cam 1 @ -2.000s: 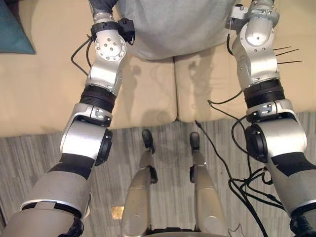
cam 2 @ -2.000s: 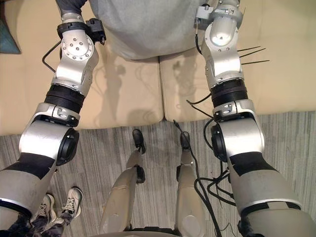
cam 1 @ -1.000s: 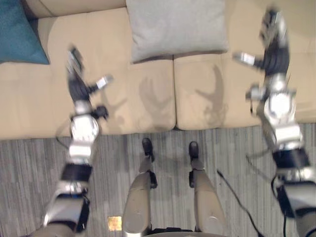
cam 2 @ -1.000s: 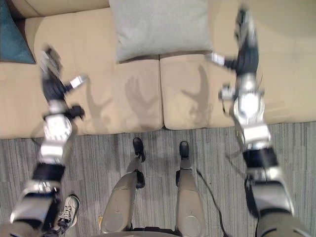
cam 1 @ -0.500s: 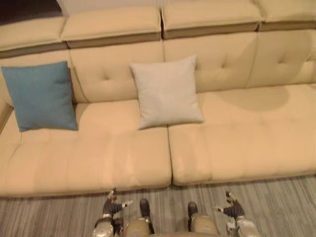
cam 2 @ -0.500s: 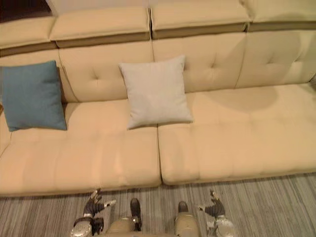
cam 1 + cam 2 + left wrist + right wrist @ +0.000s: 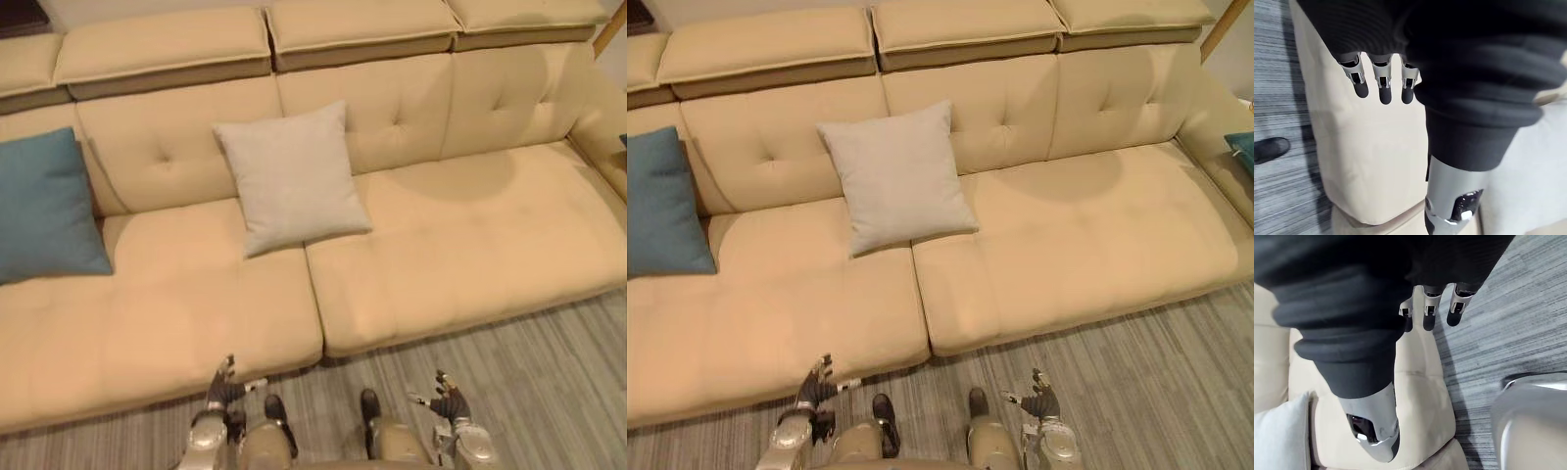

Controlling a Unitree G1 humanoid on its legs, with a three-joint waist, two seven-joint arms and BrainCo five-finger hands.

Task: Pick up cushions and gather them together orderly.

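A light grey cushion (image 7: 291, 176) leans upright against the backrest of the beige sofa (image 7: 460, 235), near the seam between its two seats. A blue cushion (image 7: 44, 211) leans at the sofa's left end, apart from the grey one. A corner of another blue cushion (image 7: 1242, 149) pokes in at the sofa's right arm. My left hand (image 7: 223, 392) and right hand (image 7: 449, 403) hang low in front of the seat edge, far from every cushion. Both are open and empty. The straight left fingers (image 7: 1380, 84) and right fingers (image 7: 1427, 316) point at the seat front and the floor.
Grey striped carpet (image 7: 549, 372) runs along the front of the sofa. The right seat is bare up to the sofa's right arm (image 7: 1215, 127). Raised headrest pads (image 7: 362, 24) line the top of the backrest.
Two seconds ago both arms reached up beside the grey cushion; they have since dropped low in front of the sofa. The camera has lifted and swung right. The grey cushion stays put.
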